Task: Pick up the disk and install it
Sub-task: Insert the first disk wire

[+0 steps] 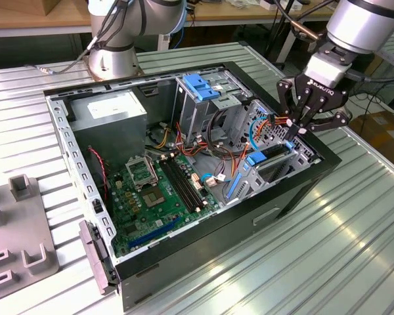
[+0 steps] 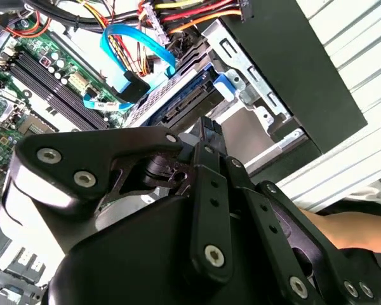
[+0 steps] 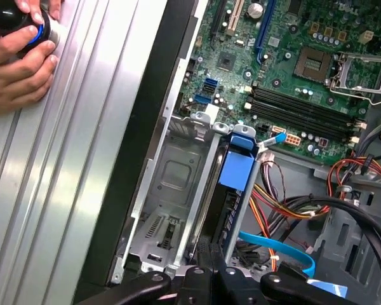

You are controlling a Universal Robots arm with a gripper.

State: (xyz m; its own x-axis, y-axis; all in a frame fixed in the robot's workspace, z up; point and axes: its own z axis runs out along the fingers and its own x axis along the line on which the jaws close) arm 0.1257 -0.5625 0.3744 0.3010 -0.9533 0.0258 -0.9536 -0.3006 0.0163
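Closed tip to tip, the gripper (image 1: 297,130) hangs over the corner of the open computer case (image 1: 289,197) that lies toward the exterior view's right. Its fingertips sit right at the upper end of the disk (image 1: 270,154). The disk stands on edge in that corner's metal bay as a dark slab edged with blue rails, deeper into the case than its black outer wall.

In the second wrist view the gripper (image 2: 209,136) has its black fingers drawn together just beside the disk (image 2: 187,105). Here the disk shows a dark connector edge and a blue rail, seated between the case's silver bay walls.

In the first wrist view the gripper (image 3: 213,264) meets the disk (image 3: 236,175) at its end. The disk is seen edge-on, thin and dark under a bright blue rail, slotted between the case's side wall and the motherboard (image 3: 292,70).
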